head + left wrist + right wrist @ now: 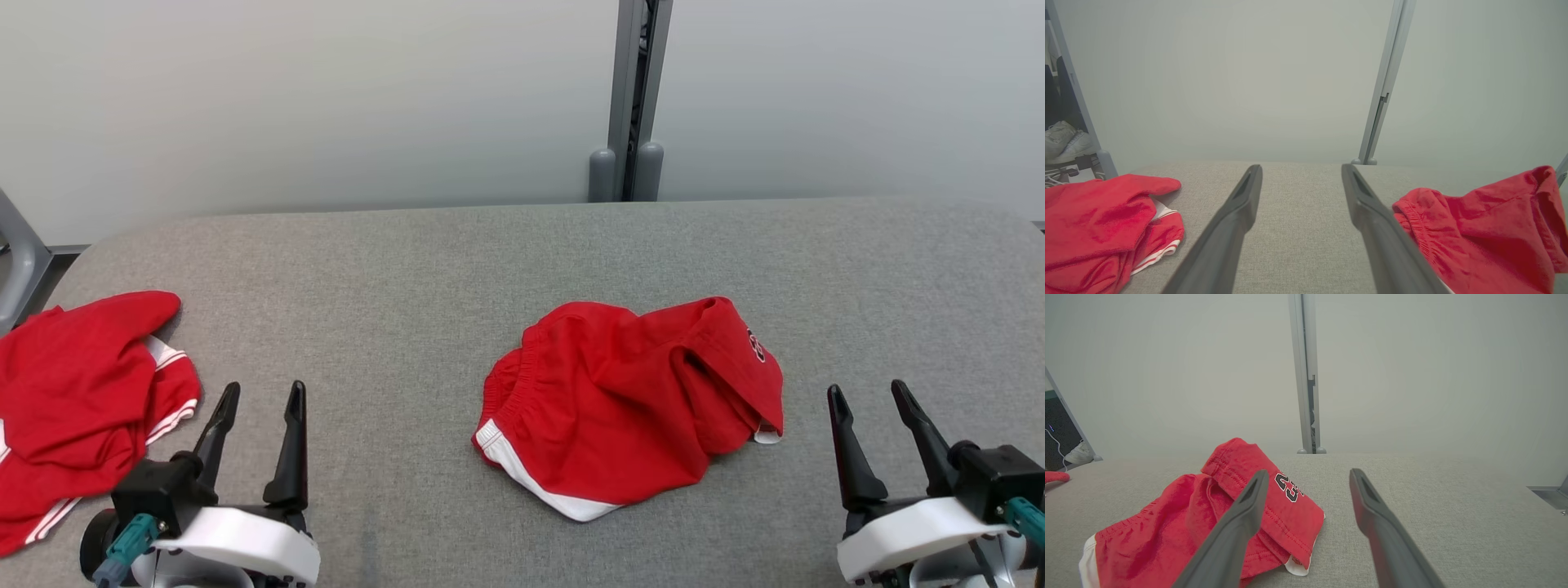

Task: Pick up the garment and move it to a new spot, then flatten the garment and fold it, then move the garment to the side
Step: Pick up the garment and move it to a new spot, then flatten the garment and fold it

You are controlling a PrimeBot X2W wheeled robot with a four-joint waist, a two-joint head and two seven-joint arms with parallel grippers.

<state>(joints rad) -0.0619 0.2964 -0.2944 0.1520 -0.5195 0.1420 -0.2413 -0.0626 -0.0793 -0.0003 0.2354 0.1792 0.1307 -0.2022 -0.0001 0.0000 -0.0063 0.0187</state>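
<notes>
The crumpled red garment [629, 408] is lying at the middle of the grey surface [408, 261], its long axis running left to right, with the right end effector [866, 389] sitting near its numbered leg and the left end effector [264, 388] farther off, both gaping empty.

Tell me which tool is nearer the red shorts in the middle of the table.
Right. The right tool sits just right of the red shorts; the left tool is farther off on their left.

High head view, low wrist views, common red shorts [629, 400]
</notes>
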